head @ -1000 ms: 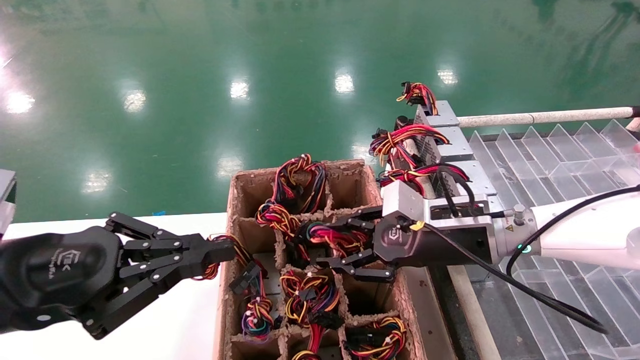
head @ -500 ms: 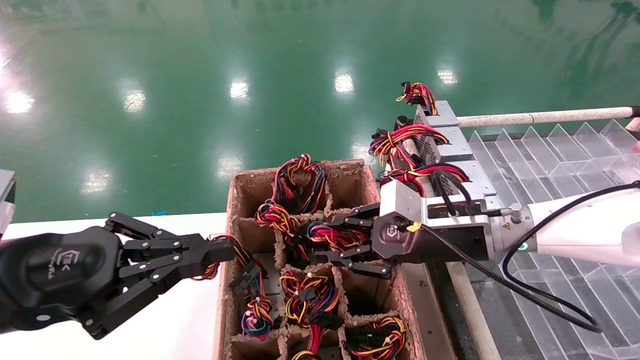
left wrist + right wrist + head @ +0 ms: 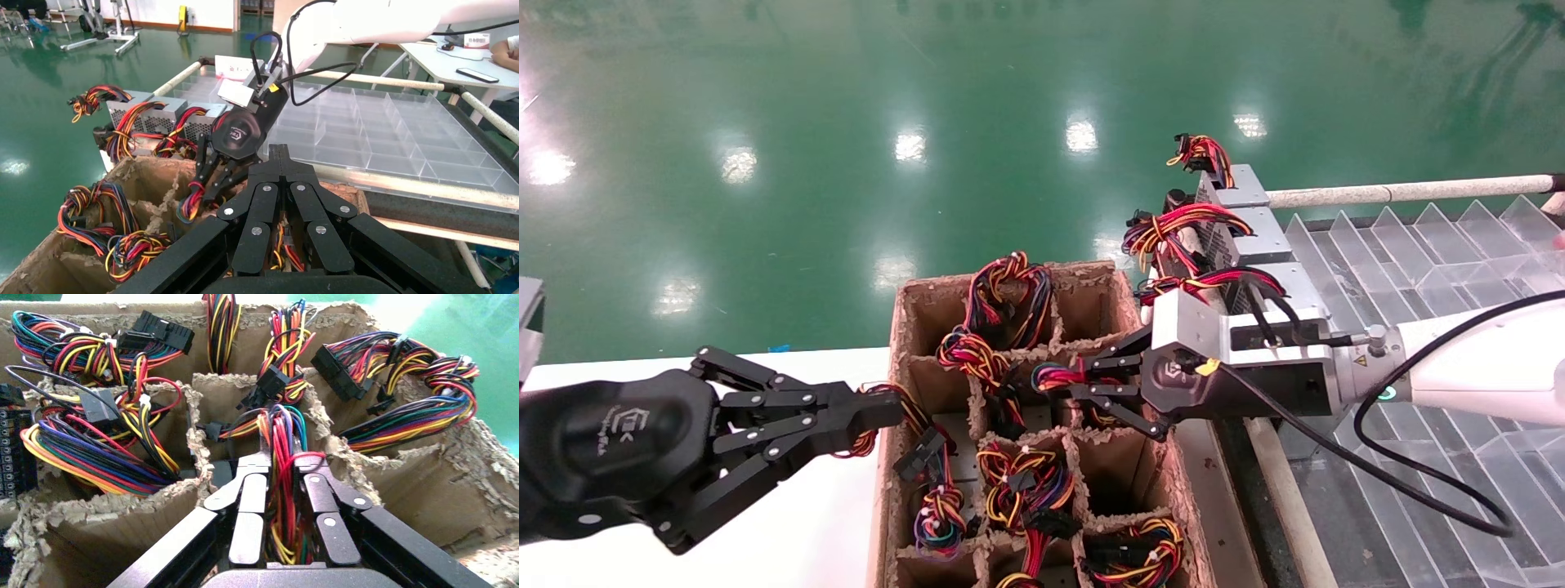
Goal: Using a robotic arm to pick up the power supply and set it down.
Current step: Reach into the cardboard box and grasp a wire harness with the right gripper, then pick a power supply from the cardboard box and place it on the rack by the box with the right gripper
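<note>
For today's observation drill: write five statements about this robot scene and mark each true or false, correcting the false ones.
1. The right gripper is shut on a wire bundle. True.
2. The left gripper is over the clear tray. False: it sits at the carton's left edge, shut.
3. Grey power supplies stand in a row beside the clear tray. True.
4. Every carton cell is empty. False: several hold wire bundles.
5. The floor is red. False: it is green.
</note>
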Available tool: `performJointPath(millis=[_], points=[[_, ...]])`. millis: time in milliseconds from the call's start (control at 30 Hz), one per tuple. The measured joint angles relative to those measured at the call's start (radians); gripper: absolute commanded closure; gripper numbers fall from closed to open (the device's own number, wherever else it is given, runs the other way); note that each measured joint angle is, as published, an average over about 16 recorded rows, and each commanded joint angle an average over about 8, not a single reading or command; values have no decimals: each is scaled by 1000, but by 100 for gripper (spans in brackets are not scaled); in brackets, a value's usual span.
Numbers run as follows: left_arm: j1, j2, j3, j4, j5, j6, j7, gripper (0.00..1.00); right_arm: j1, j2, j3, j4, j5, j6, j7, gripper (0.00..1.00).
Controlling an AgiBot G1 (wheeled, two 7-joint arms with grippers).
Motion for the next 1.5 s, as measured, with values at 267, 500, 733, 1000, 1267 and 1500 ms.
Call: performJointPath(millis=[267,500,733,1000,1267,1500], points=[[0,0,0,0,0,0,0,100,32,23,15,19,33,-22,9,100],[0,0,0,0,0,0,0,100,82,69,45,101,119,-40,96,100],[0,0,0,0,0,0,0,100,163,133,59,223,201,-34,196,100],[0,0,0,0,0,0,0,100,279,185,50,285,211,2,206,100],[0,0,0,0,0,0,0,100,395,207,36,213,163,64,139,100],[0,0,0,0,0,0,0,100,477,232,15,108,104,139,74,100]])
